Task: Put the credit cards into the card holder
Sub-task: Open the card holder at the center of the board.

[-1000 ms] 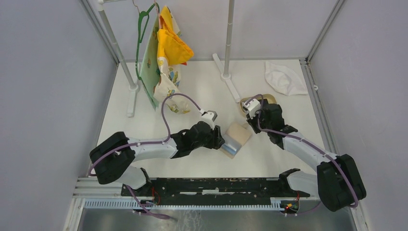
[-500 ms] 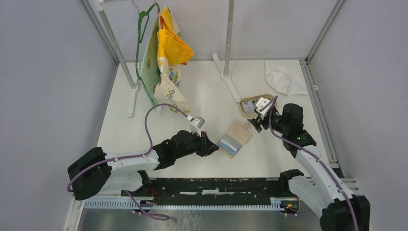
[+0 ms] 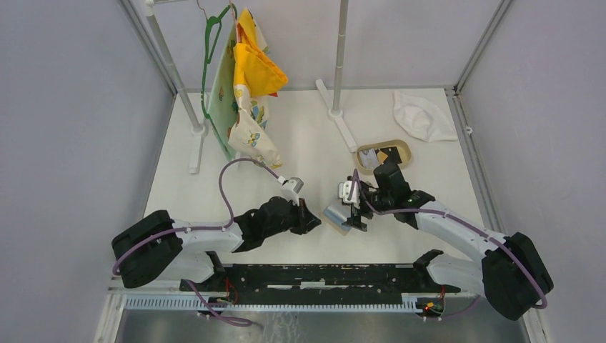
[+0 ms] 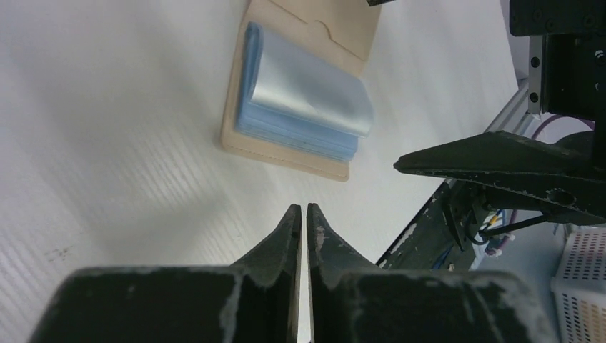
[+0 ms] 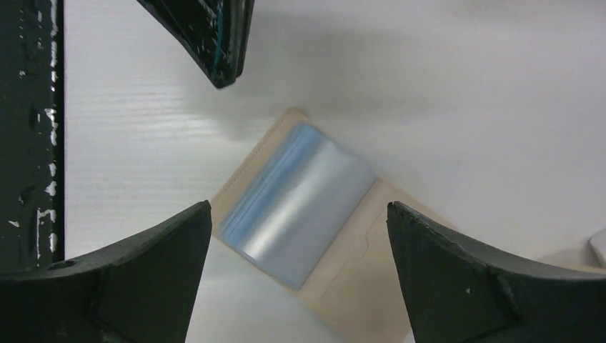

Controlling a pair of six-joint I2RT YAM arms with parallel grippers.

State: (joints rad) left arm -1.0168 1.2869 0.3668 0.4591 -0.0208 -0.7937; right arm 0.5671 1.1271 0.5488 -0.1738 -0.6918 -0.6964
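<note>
The tan card holder [image 3: 336,216] lies open on the table with its light blue sleeves [image 4: 304,96] facing up. My right gripper [image 3: 356,211] hovers directly over it. Its jaws are open wide, and the card holder [image 5: 307,214] shows between them, untouched. My left gripper [image 3: 313,221] sits just left of the holder, shut on nothing, its tips [image 4: 300,209] a short way from the holder's edge. The credit cards [image 3: 379,157], white, gold and dark, lie in the oval tan tray [image 3: 404,147] behind the right arm.
A clothes rack with a green hanger [image 3: 211,50] and yellow fabric [image 3: 259,68] stands at the back left. A second pole's base [image 3: 341,123] is mid-back. A white cloth [image 3: 423,114] lies at the back right. A black rail [image 3: 314,275] runs along the near edge.
My right gripper came from the tray to above the card holder and opened wide. My left gripper drew back left from the holder's edge and closed.
</note>
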